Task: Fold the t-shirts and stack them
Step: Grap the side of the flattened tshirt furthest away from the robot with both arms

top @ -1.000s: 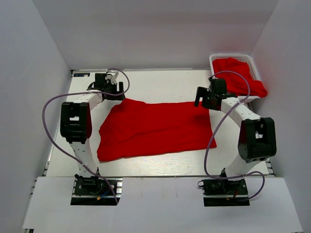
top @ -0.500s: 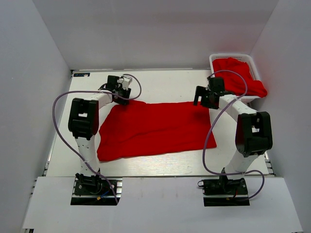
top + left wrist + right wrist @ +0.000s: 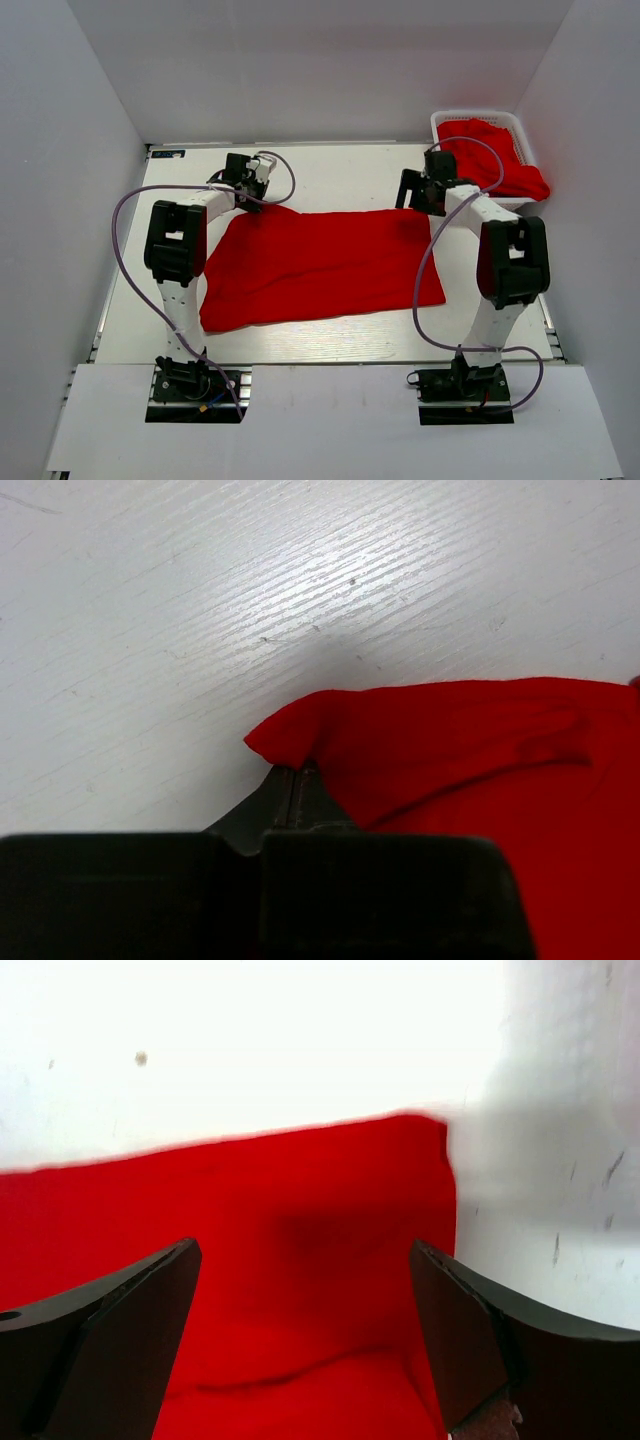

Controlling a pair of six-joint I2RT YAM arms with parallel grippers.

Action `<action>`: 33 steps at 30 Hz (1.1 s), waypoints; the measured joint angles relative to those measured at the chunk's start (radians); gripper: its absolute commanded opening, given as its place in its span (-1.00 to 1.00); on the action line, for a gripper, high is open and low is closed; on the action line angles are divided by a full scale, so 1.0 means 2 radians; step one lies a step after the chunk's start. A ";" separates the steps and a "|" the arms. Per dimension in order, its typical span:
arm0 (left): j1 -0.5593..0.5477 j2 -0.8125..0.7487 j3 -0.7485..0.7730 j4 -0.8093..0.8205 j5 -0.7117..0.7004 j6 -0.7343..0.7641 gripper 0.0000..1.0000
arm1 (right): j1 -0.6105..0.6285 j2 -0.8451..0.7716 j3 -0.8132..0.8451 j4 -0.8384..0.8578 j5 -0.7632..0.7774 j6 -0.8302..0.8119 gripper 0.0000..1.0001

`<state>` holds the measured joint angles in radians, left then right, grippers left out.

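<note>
A red t-shirt [image 3: 320, 265] lies spread flat across the middle of the table. My left gripper [image 3: 257, 199] is at its far left corner. In the left wrist view the left gripper [image 3: 297, 777] is shut on that corner of the t-shirt [image 3: 450, 740], and a small fold of cloth rises at the tips. My right gripper [image 3: 413, 203] hangs over the far right corner. Seen from the right wrist, the right gripper [image 3: 300, 1270] is open, its fingers [image 3: 140, 1300] astride the t-shirt [image 3: 300, 1220] with nothing held. Another red t-shirt [image 3: 492, 160] lies heaped in the basket.
A white lattice basket [image 3: 475, 116] stands at the back right corner, and the cloth in it spills over its near rim. White walls close in the table on the left, back and right. Purple cables loop off both arms.
My left gripper moved right and down onto the shirt's far left corner and shut on it. The right gripper shifted slightly toward the back and stayed open.
</note>
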<state>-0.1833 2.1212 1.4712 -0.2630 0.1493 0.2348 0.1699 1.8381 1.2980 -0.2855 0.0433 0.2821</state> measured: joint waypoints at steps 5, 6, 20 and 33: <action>0.000 0.000 0.000 0.000 0.000 0.002 -1.00 | 0.000 0.033 0.034 -0.001 0.041 0.015 0.81; 0.000 0.000 0.000 0.001 0.000 0.002 -1.00 | 0.000 0.036 0.036 -0.001 0.045 0.016 0.81; 0.000 0.000 -0.003 0.013 -0.009 0.012 -1.00 | 0.008 0.125 0.100 -0.004 0.091 0.033 0.73; 0.000 -0.001 -0.004 0.027 -0.024 0.014 -1.00 | 0.008 0.130 0.092 -0.010 0.122 0.035 -0.60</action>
<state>-0.1837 2.1197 1.4635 -0.2096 0.1005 0.2623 0.1852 2.0987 1.4818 -0.3054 0.2878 0.3527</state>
